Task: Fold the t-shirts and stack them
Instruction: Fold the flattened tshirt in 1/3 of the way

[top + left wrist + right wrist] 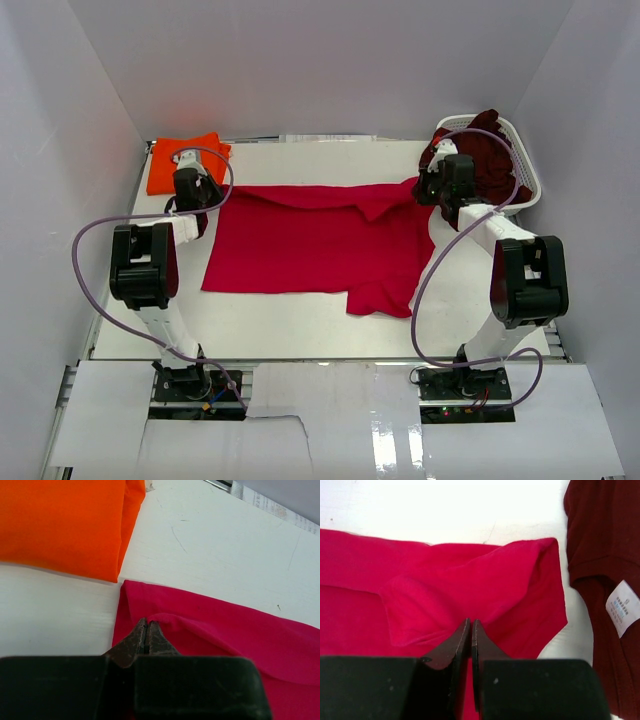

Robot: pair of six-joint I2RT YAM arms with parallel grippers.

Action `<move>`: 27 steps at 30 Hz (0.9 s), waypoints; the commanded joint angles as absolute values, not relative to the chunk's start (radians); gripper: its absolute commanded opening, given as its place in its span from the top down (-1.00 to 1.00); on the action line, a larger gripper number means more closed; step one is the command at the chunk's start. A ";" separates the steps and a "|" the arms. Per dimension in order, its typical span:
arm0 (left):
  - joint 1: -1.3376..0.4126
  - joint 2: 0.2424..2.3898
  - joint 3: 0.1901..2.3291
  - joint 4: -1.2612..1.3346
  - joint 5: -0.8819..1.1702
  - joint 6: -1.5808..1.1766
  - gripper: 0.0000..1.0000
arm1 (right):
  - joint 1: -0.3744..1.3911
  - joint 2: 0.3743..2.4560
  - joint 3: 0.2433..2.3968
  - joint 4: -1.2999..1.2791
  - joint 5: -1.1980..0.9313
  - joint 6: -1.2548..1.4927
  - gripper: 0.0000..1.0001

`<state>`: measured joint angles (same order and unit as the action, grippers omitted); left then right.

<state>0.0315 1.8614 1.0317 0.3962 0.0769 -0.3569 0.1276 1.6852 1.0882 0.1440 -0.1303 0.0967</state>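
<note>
The crimson t-shirt [310,245] is spread flat. Its far-left edge is pinched in the clenched left gripper [145,623], its far-right edge in the clenched right gripper [471,623] (cloth puckered at both tips).

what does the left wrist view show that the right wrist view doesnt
Only the left wrist view: the folded vivid orange cloth t-shirt and the left gripper, shut on one corner of the crimson red cloth t-shirt. Only the right wrist view: the dark maroon cloth t-shirt with its small white tag, and the right gripper, pinching another corner. Both: that crimson shirt lying on the white table.
</note>
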 commanded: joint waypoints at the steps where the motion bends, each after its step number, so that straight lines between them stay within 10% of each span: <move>1: 0.031 1.798 1.017 0.408 0.057 -0.342 1.00 | 0.135 1.635 1.059 0.196 -0.118 0.084 0.85; 27: 0.032 1.845 1.035 0.402 0.017 -0.325 1.00 | 0.173 1.609 0.919 0.236 -0.072 0.072 0.85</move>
